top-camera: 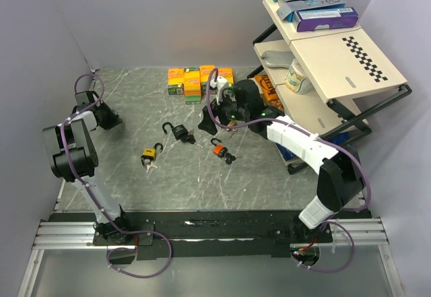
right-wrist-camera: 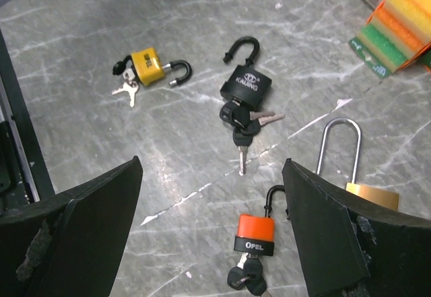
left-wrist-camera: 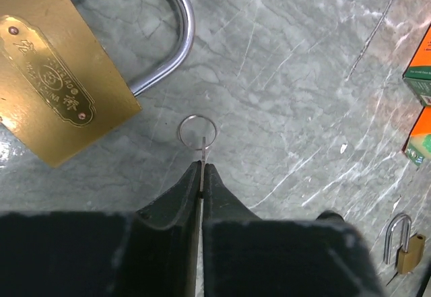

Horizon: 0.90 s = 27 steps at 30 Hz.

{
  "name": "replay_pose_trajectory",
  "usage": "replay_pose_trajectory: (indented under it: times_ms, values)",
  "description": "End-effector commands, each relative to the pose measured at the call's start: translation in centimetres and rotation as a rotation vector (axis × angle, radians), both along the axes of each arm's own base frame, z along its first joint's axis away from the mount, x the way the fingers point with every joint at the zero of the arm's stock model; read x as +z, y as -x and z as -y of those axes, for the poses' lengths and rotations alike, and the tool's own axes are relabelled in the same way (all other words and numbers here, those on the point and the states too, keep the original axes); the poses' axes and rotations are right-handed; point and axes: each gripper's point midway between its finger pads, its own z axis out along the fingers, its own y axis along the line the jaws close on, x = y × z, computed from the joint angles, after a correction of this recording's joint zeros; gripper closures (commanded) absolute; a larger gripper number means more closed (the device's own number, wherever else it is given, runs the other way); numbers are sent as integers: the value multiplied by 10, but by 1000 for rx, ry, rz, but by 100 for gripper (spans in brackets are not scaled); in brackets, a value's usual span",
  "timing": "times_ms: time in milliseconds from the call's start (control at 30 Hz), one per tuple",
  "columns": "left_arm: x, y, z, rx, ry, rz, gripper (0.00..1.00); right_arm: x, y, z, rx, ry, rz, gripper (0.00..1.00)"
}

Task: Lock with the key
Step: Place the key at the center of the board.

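A large brass padlock (left-wrist-camera: 50, 88) with a silver shackle lies just ahead of my left gripper (left-wrist-camera: 203, 166). That gripper is shut on a thin key (left-wrist-camera: 202, 150), whose ring (left-wrist-camera: 197, 130) sticks out past the fingertips. In the top view the left gripper (top-camera: 114, 120) sits low at the table's left, and the brass padlock is hidden there. My right gripper (right-wrist-camera: 212, 162) hangs open above an orange padlock (right-wrist-camera: 255, 233) with its shackle open and black keys in it. In the top view the right gripper (top-camera: 215, 112) is over the table's middle.
A black padlock (right-wrist-camera: 246, 87) and a yellow padlock (right-wrist-camera: 148, 67) lie open with keys in them. A long-shackled brass padlock (right-wrist-camera: 367, 192) lies under the right finger. Coloured boxes (top-camera: 199, 80) line the back. A shelf rack (top-camera: 377, 88) stands at the right.
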Motion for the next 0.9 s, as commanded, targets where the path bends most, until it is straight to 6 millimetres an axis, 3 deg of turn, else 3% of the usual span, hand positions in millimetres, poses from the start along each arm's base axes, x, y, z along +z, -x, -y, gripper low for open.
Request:
replay_pose_trajectory:
  times_ms: [0,267,400,600,667,700,767,867]
  values:
    - [-3,-5,-9,38,8,18,88,-5,-17,3,-16,32,-6,7]
    - [-3,9,3,-32,42,-18,61,-17,-31,10,-47,76,-35,4]
    - [30,17,11,-72,34,40,43,-29,-39,17,-67,117,-58,4]
    - [83,35,25,-137,25,92,4,-67,-61,32,-117,266,-155,4]
    - [94,40,32,-163,28,110,4,-80,-70,33,-124,314,-175,4]
    - [104,44,38,-187,36,126,4,-99,-70,38,-126,364,-215,3]
    - [115,48,48,-236,20,151,4,-103,-78,41,-138,387,-221,3]
    - [138,56,67,-334,-22,224,4,-126,-83,52,-143,449,-260,1]
